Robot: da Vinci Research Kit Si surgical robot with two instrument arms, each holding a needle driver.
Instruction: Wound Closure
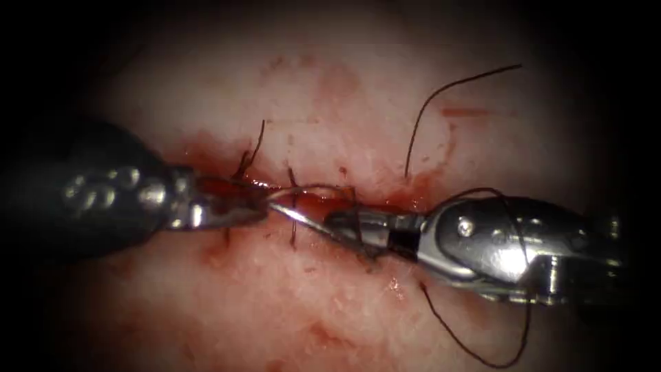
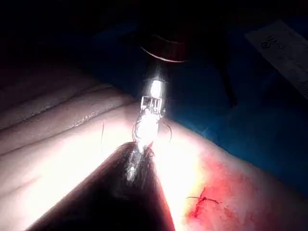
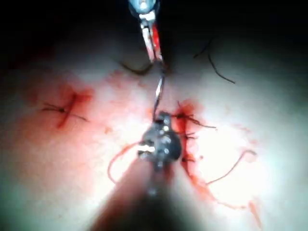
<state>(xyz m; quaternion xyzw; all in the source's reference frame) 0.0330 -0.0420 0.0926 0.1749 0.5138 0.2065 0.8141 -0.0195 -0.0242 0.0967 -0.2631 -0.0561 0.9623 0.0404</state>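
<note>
Both tools grip the needle (image 1: 303, 215) (above the cut (image 1: 385, 203)); thread (image 1: 441, 96) trails.

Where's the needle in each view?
Endoscope: needle over the cut, between left hand and right hand, which grips it.
Right wrist: bridging right hand and left hand.
Left wrist: lost in glare by left hand.
Shared landmark: left hand.

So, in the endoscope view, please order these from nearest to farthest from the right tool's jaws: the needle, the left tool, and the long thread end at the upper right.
1. The needle: held in the right tool, over the cut.
2. The left tool: just left, at the needle's other end.
3. The long thread end: up on the tissue, right of the stitches.
</note>
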